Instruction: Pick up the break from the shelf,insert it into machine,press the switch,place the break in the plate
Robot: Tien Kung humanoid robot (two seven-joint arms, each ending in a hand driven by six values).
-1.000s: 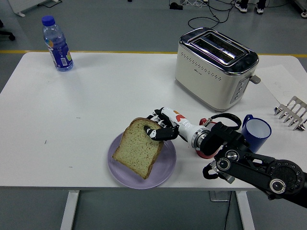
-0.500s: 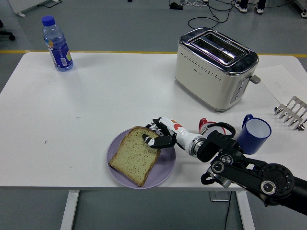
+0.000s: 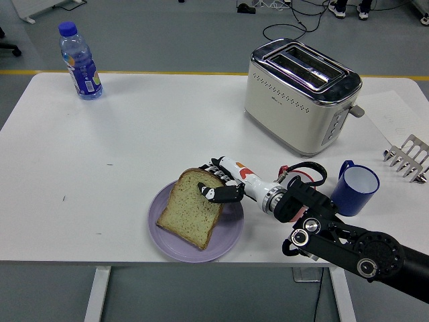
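The robot's right hand (image 3: 221, 182) pinches the upper right edge of the pale brown bread slice (image 3: 193, 207), which leans tilted on the round lilac plate (image 3: 231, 231); the cream and chrome toaster (image 3: 300, 94) stands well apart. If the fingers (image 3: 216, 194) let go carelessly, the slice could drag or slide toward the plate's rim; the left hand is out of view.

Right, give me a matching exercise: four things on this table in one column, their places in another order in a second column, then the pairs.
Things:
1. clear plastic water bottle with blue cap
2. cream and chrome two-slot toaster
3. dark blue mug
4. slice of brown bread

Places:
A. on the round purple plate, pinched by the right hand
B. far left corner of the white table
C. near right, beside the black arm
D. far right of centre, slots empty

Pairs: 1-B, 2-D, 3-C, 4-A
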